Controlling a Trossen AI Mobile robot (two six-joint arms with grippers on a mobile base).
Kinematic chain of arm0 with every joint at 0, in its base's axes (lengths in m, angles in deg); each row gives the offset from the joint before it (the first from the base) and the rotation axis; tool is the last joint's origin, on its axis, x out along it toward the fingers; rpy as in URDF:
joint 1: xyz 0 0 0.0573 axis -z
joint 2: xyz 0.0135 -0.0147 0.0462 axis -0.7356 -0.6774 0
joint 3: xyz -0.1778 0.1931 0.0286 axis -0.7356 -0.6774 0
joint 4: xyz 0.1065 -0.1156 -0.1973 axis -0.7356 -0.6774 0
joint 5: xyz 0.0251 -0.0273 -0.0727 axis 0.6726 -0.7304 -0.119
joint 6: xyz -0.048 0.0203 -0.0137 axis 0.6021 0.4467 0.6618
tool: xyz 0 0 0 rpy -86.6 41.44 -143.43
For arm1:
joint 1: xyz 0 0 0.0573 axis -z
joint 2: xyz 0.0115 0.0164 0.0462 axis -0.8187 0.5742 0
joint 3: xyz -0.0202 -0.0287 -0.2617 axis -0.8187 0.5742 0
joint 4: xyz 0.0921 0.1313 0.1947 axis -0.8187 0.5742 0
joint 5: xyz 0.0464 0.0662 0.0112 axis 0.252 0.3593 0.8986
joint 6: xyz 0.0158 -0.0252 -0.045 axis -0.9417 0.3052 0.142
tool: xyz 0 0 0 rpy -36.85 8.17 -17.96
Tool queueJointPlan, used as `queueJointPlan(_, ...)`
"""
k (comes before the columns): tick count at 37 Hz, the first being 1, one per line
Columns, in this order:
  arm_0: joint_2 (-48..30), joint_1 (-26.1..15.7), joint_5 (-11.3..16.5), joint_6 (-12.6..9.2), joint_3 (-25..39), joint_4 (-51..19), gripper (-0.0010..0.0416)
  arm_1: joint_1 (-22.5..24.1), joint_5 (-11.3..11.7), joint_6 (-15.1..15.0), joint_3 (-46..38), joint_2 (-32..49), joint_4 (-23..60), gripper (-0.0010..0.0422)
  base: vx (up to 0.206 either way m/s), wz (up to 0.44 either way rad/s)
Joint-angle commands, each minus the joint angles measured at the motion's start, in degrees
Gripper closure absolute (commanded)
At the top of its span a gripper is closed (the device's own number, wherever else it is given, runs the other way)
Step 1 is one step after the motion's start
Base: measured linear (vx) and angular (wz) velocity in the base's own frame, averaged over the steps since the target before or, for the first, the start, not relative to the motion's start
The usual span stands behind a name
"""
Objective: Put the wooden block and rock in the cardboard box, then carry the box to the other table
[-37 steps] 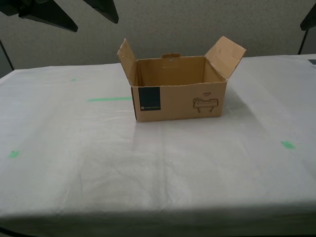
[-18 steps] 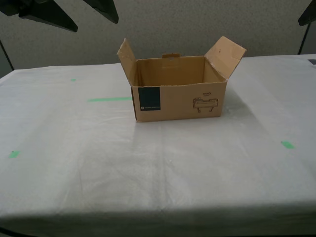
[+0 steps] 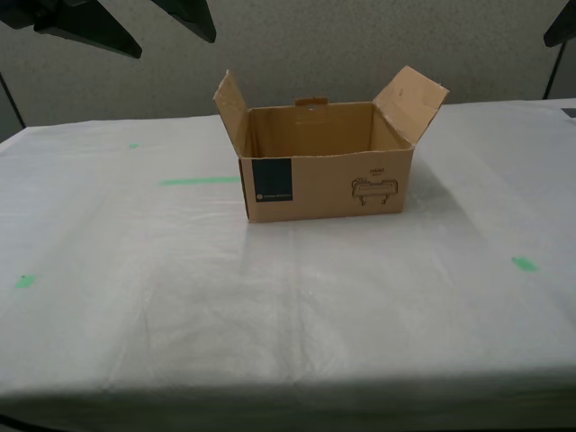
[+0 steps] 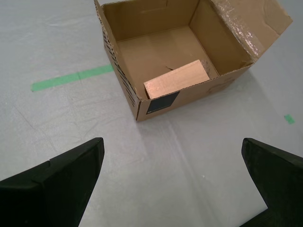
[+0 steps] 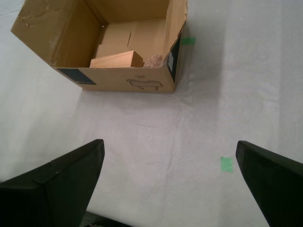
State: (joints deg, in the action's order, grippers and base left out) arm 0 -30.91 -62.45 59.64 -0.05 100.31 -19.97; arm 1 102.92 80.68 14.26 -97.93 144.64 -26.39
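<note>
Black claws spread wide over a whitish-grey bench, cardboard box resting between the views.

Black fingers of my first claw stand wide apart and hold nothing, hanging above the wrinkled cover of the bench; my second claw is likewise splayed open and empty above the same cover. Ahead of both sits the cardboard box, flaps up, its dark teal label and small line drawing facing the exterior view. Inside it lies the wooden block, flat on the box floor against the front wall, and the rock rests just beside the block's end, in the corner. Green tape marks dot the cover around the box.
</note>
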Motion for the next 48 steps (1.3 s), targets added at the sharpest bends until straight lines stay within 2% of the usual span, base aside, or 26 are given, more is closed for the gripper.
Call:
queueJointPlan(1,-0.02,0.00,-0.22,-0.02,0.02,0.13,0.0018,0.04,0.02,0.17,-0.04,-0.02,-0.09,0.0014,0.000,0.000)
queueJointPlan(48,-0.02,0.00,-0.22,-0.02,0.02,0.15,0.0018,0.04,0.02,0.15,-0.04,-0.02,-0.09,0.0014,0.000,0.000)
